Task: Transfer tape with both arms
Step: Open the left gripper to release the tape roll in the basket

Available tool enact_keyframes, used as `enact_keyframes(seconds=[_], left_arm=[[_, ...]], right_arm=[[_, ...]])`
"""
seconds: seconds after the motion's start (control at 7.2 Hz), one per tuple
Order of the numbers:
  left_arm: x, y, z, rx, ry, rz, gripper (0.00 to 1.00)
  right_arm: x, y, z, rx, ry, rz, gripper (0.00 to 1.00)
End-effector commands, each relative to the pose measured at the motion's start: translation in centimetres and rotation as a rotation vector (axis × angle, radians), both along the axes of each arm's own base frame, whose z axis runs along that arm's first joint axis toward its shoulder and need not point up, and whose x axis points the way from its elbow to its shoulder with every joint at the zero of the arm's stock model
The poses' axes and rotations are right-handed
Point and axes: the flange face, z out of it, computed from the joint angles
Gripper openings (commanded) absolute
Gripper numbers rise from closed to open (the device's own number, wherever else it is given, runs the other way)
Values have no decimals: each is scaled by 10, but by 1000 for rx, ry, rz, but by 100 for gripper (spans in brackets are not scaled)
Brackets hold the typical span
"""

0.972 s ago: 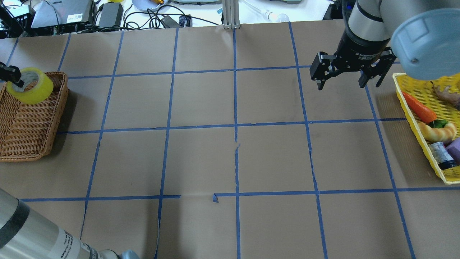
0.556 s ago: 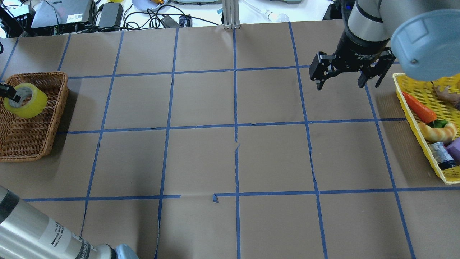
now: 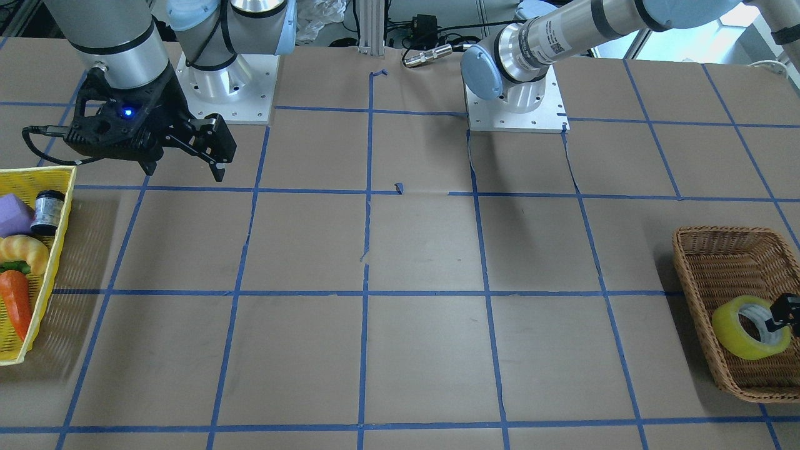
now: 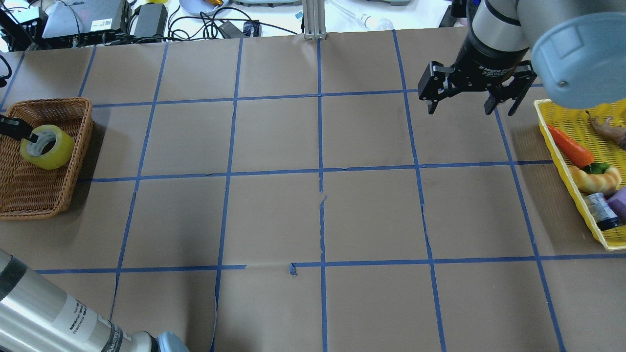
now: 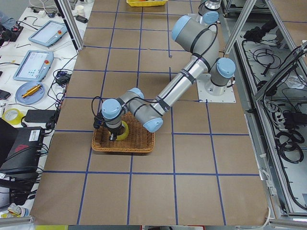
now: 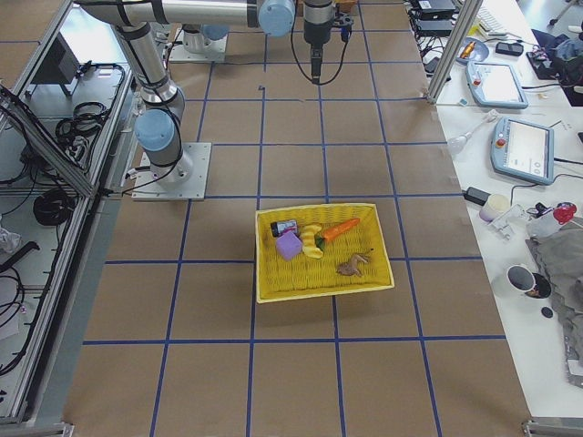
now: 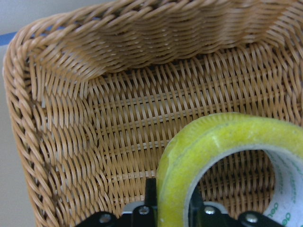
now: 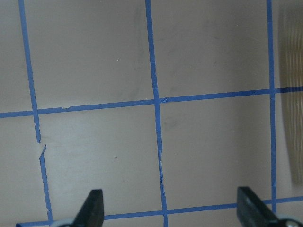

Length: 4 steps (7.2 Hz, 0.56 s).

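The yellow tape roll [image 4: 47,146] is tilted inside the brown wicker basket [image 4: 78,161] at the table's left end. My left gripper [image 4: 27,136] is opening around the roll's wall, one finger inside the core. In the left wrist view the tape [image 7: 208,142] is between the opening fingers in the basket. In the front-facing view the tape [image 3: 749,328] lies low in the basket [image 3: 687,262]. I cannot tell if it touches the floor. My right gripper [image 4: 468,102] is open and empty above the table at the far right, also seen from the front [image 3: 184,172].
A yellow mesh basket [image 4: 562,161] at the right edge holds a carrot [image 4: 570,144], a croissant [image 4: 596,180], a small bottle [image 4: 600,210] and a purple block. Cables and electronics lie beyond the far edge. Blue tape lines grid the brown tabletop.
My left gripper has lowered the tape from above the basket rim down into the basket. My right gripper has drifted slightly toward the far edge, still open.
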Motion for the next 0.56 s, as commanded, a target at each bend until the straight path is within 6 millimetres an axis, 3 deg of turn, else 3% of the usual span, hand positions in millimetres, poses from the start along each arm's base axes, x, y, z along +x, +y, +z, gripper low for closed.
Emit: enact_keyframes(seconds=[0.0,0.14,0.28,0.42], left_arm=[[-131,-33,94,-35,1,-78,100],[-214,-31,141,-30,-8,-77,100],[-278,-21,179,-42,-3,-70,100],[-340,-3,204,-50,8,-62,100]], right_arm=[[-1,-1,1,-3,3,-8,100],[-2,-1,0,-2,4,-10,100],[-2,-1,0,-2,7,-10,100],[-3,-1,-1,1,13,-12,100]])
